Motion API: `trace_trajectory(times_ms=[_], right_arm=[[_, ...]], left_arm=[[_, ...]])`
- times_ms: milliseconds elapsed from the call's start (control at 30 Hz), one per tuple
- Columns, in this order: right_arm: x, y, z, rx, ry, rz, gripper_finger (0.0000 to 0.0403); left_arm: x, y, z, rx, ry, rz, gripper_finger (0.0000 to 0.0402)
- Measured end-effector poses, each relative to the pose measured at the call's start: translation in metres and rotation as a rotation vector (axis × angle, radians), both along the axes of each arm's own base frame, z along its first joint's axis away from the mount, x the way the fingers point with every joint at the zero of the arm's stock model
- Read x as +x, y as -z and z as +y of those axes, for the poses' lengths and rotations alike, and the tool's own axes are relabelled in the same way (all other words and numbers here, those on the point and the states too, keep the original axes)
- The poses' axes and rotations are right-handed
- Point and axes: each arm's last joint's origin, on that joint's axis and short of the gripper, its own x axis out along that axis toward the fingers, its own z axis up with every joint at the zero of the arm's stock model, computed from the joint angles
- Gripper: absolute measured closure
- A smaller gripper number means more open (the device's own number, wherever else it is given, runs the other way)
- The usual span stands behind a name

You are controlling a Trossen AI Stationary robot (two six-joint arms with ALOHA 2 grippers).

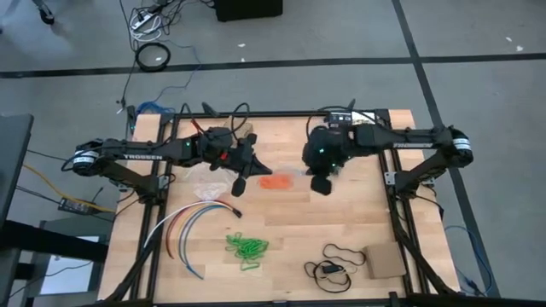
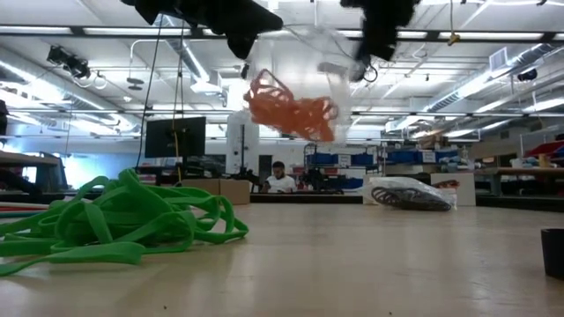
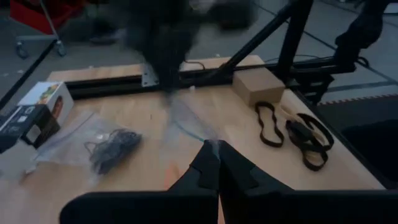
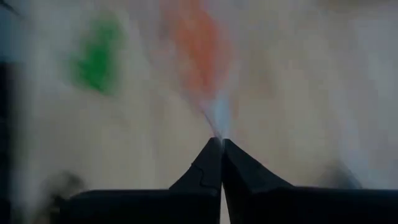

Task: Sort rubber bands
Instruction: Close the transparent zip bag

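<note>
We see a wooden table with both arms reaching in over its far half. Between them hangs a clear plastic bag, lifted off the wood, with the orange rubber bands bunched inside it; from above, that orange clump sits near the middle of the table. The left gripper holds one side of the bag, its fingers pressed together on the thin plastic. The right gripper holds the other side, and its fingers are likewise closed tight on a pinch of plastic.

Near the front edge lies the heap of green rubber bands, loose on the wood. A second clear bag with the dark rubber bands inside lies flat on the table. A small cardboard box rests at the front right corner, beside some black loops.
</note>
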Motion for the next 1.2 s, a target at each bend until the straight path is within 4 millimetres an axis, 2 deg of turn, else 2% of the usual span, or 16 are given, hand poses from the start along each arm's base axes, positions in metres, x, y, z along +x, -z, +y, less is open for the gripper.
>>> trace_trajectory(times_ms=[100,200,300,433,567,633,833,933,1067,1200], right_arm=[[0.000,0.012,-0.010,-0.125,0.056,0.133,0.0403],[-0.004,0.007,-0.004,-0.278,0.023,0.152,0.0403],[-0.007,0.006,0.003,-0.344,-0.024,0.185,0.0403],[-0.014,-0.006,0.005,-0.167,0.047,0.086,0.0403],[-0.022,0.004,0.015,-0.133,0.077,0.043,0.0397],[-0.026,0.007,0.024,-0.128,0.100,-0.073,0.0391],[-0.044,0.043,0.054,-0.115,0.154,-0.337,0.0368],[-0.056,0.060,0.065,-0.143,0.187,-0.383,0.0354],[-0.063,0.066,0.078,-0.176,0.197,-0.480,0.0332],[-0.066,0.069,0.091,-0.246,0.183,-0.496,0.0309]], left_arm=[[0.000,0.000,-0.001,-0.010,0.010,0.002,0.0401],[0.000,0.001,-0.001,-0.026,0.005,0.018,0.0401],[-0.002,0.004,-0.001,-0.030,0.006,0.051,0.0401],[-0.001,0.003,0.000,-0.014,-0.020,0.031,0.0401],[0.001,-0.003,0.000,0.000,-0.025,-0.035,0.0401],[0.002,-0.006,0.001,0.007,-0.025,-0.065,0.0401],[0.003,-0.011,0.001,0.027,-0.025,-0.116,0.0401],[0.003,-0.011,0.001,0.028,-0.025,-0.116,0.0401],[0.003,-0.011,0.001,0.029,-0.025,-0.116,0.0401],[0.003,-0.011,0.002,0.032,-0.038,-0.116,0.0401]])
